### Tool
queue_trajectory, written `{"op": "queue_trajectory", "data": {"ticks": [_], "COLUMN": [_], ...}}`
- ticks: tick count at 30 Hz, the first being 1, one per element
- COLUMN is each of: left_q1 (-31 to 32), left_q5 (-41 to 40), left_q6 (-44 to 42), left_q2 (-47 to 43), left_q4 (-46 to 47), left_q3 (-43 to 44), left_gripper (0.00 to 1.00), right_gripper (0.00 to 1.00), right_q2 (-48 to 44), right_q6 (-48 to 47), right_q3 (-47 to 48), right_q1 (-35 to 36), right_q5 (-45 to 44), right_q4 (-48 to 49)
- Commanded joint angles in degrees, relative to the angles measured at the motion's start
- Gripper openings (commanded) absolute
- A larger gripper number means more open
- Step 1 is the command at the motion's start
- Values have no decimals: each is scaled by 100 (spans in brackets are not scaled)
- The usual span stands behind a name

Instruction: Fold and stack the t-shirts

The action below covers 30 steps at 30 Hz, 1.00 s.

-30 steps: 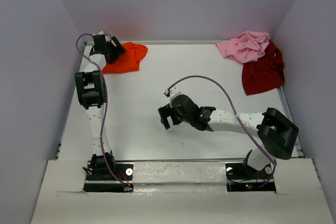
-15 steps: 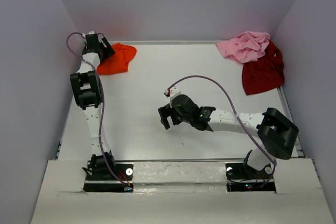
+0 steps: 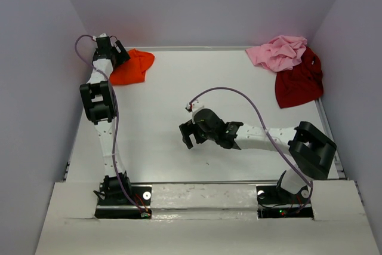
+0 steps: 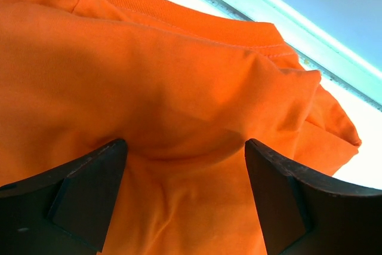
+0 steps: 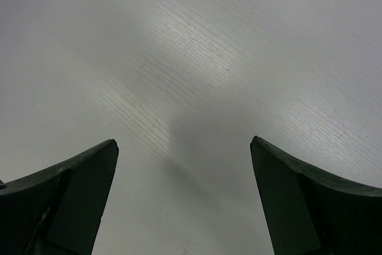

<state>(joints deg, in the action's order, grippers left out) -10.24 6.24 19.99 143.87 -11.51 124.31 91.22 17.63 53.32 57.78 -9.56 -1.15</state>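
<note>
Left wrist view: the left gripper [image 4: 185, 147] gapes wide over the orange t-shirt [image 4: 179, 58] in the counter's far left corner. The right gripper [image 5: 184, 143] hangs open above the counter [image 5: 197, 40].

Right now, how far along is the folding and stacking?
Done: nothing stacked. In hand: open left fingers straddle the bunched orange t-shirt, far left. Remaining: pink t-shirt and dark red t-shirt, crumpled far right; right fingers open over the table.

The white table [image 3: 179, 88] holds an orange t-shirt [image 3: 132, 68], a pink t-shirt [image 3: 277, 52] and a dark red t-shirt [image 3: 298, 83].
</note>
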Motion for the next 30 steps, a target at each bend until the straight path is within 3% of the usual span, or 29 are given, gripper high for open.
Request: {"op": "queue_trajectory", "data": {"ticks": [1, 7, 11, 15, 23, 30], "left_q1": [-39, -31, 127, 619, 1743, 2597], "left_q5": [123, 237, 360, 457, -87, -290], "left_q6": [23, 40, 154, 260, -187, -452], "left_q2": [-578, -1386, -2239, -3328, -5429, -7143], "left_q4": [26, 201, 482, 973, 747, 755], "left_q3": [348, 103, -626, -1715, -2762, -5061], "left_gripper": [96, 97, 97, 97, 97, 97], "right_gripper": [97, 97, 97, 97, 97, 97], "right_q2": [63, -262, -465, -710, -1343, -1783], "right_q6": [65, 188, 153, 153, 276, 57], "right_q3": [117, -120, -243, -269, -278, 29], "right_q1": [5, 5, 5, 5, 5, 5], "right_q5": [139, 174, 25, -98, -388, -1073], "right_q4": [220, 220, 203, 141, -403, -808]}}
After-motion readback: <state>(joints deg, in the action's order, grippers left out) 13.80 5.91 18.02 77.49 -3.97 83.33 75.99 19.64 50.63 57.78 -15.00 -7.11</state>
